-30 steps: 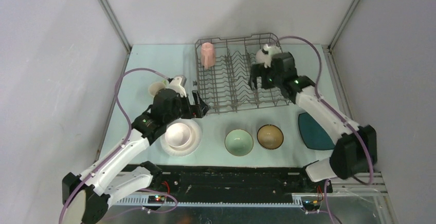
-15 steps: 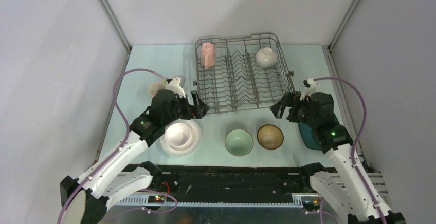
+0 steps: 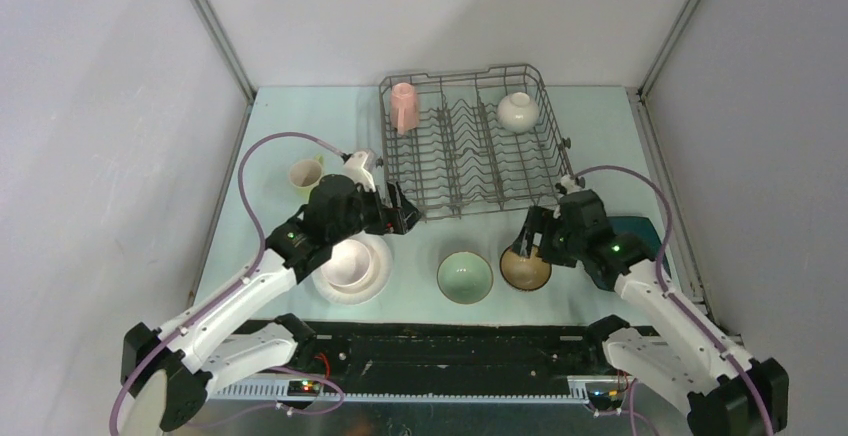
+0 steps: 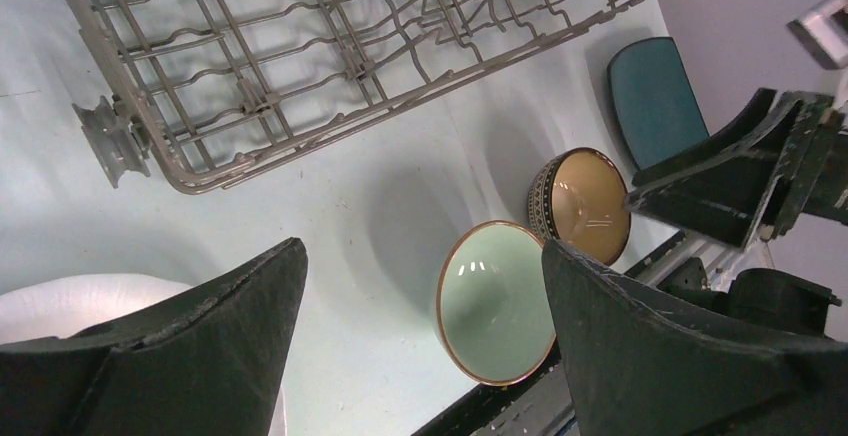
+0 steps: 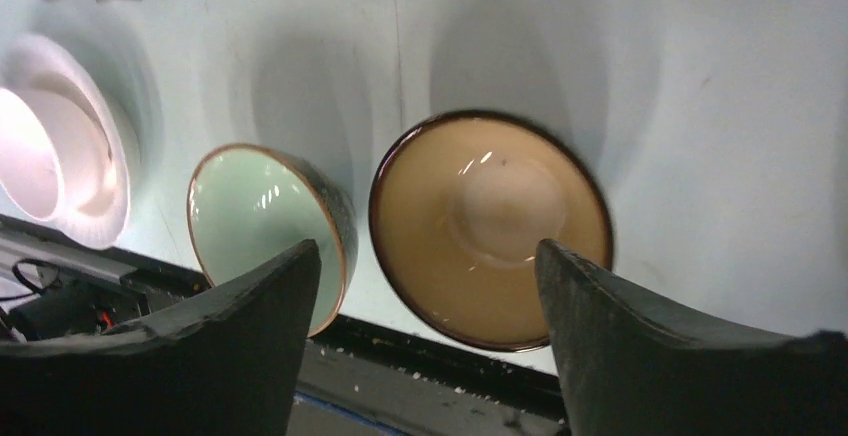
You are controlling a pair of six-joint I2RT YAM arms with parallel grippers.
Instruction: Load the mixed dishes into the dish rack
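near the front of the pale table point(image 3: 300, 121), the right gripper point(image 5: 424, 256) hung with jaws spread over the brown bowl point(image 5: 490, 226), which sat upright just beside the pale green bowl point(image 5: 262, 218). best to slip one finger inside its thin, dark rim and one outside: the round glazed wall looked slick. the left gripper point(image 4: 422, 251) was spread and empty. the wire dish rack point(image 3: 465, 146) stood behind.
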